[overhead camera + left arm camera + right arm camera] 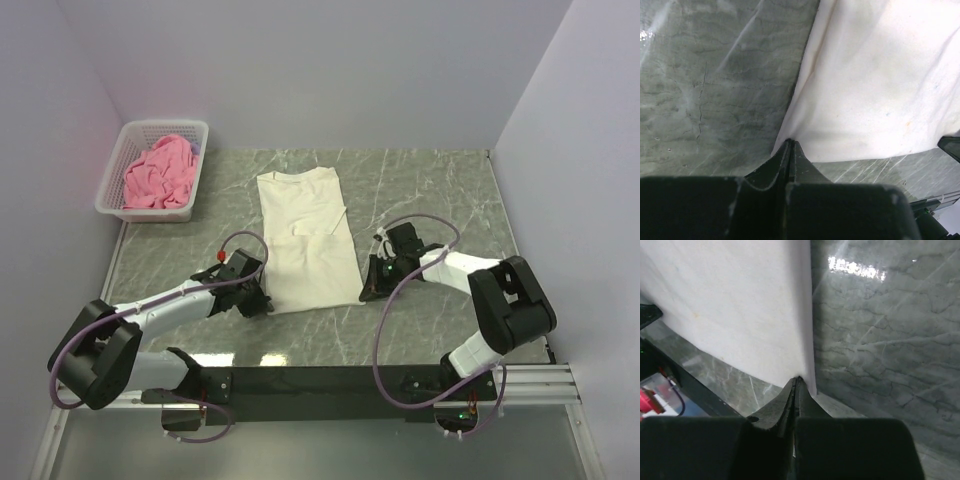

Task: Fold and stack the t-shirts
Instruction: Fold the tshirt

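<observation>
- Cream-white t-shirt (305,240) lies flat on the marble table (430,190) as a long strip. Its long axis runs away from the arm bases, collar far and hem near.
- The left gripper (263,304) has its jaws pressed together on the near left hem corner. The right gripper (368,292) pinches the near right corner the same way.
- The whole shirt stretches forward from both tools, so the fold probably carries the hem toward the collar, with both arms equally near.
- The pink t-shirt (158,175) sits crumpled in the white basket (112,195) at far left.
</observation>
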{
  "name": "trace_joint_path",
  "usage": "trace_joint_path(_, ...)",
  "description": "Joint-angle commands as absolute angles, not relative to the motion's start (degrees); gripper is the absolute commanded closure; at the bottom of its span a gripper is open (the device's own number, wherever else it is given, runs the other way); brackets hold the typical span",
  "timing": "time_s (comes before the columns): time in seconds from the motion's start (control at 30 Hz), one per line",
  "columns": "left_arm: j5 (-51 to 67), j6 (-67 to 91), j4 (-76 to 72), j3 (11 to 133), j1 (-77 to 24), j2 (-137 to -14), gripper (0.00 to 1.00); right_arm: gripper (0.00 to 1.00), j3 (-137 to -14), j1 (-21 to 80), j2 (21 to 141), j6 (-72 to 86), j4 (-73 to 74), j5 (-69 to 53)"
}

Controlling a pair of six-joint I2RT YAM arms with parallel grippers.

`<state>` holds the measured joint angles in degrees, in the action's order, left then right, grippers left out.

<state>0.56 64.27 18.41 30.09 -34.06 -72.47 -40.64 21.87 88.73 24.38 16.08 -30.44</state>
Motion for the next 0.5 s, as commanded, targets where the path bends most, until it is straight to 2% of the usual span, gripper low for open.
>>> trace_joint_path(0.0,-2.46,63.46,25.40,28.13,-34.28,-73.21,0.97,1.00,-39.11,20.40,90.61,23.55,18.11,-26.02)
trace_joint_path(0.2,-3.95,64.16,27.68,28.47,-34.28,-70.24,0.97,1.00,-37.18,19.60,88.69,24.43,18.01,-24.70)
trace_joint_path(0.27,-4.22,64.86,28.91,28.91,-34.28,-68.21,0.94,1.00,-37.35,19.69,84.83,24.61,19.15,-23.74)
trace_joint_path(0.43,-5.54,65.83,34.00,33.39,-34.63,-61.62,0.72,1.00,-39.46,19.86,76.31,25.66,23.72,-17.76)
trace_joint_path(0.47,-5.97,66.27,35.23,34.53,-34.80,-61.09,0.62,1.00,-39.72,20.21,75.25,25.93,24.95,-17.06)
